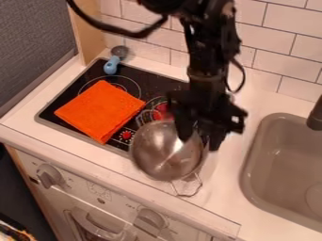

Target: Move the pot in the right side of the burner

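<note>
Metal pot points its wire handle toward the front counter edge.

Bright, diffuse light covers the work, with pale glints inside the steel pot just beside the gripper and soft shading in the sink to its right.

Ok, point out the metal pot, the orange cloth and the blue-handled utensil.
Metal pot (155, 153), camera view: its inner surface.
Orange cloth (100, 111), camera view: middle of its top.
Blue-handled utensil (111, 65), camera view: its blue handle.
</note>
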You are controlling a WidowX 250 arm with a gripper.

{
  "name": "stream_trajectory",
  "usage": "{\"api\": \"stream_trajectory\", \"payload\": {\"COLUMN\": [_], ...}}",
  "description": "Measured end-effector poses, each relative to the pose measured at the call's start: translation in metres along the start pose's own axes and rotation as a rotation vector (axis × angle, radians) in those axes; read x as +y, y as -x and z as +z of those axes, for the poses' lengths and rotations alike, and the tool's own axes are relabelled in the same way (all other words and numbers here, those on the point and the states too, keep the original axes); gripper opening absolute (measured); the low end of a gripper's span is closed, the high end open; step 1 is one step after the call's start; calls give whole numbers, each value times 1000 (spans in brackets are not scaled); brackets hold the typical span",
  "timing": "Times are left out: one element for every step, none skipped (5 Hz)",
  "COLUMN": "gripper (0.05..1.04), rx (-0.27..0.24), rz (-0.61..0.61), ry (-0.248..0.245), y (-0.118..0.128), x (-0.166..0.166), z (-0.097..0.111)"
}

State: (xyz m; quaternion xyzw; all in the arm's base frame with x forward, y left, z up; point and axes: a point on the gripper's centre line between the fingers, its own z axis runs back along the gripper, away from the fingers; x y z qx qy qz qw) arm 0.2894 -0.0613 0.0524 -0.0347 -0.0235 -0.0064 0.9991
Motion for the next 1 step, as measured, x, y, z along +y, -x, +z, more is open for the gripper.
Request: {"api": "stream_trajectory", "payload": {"gripper": [1004], "rx": [5], "rz": [13], "ry": [7], "y": [-7], "x": [7], "z": [10]}}
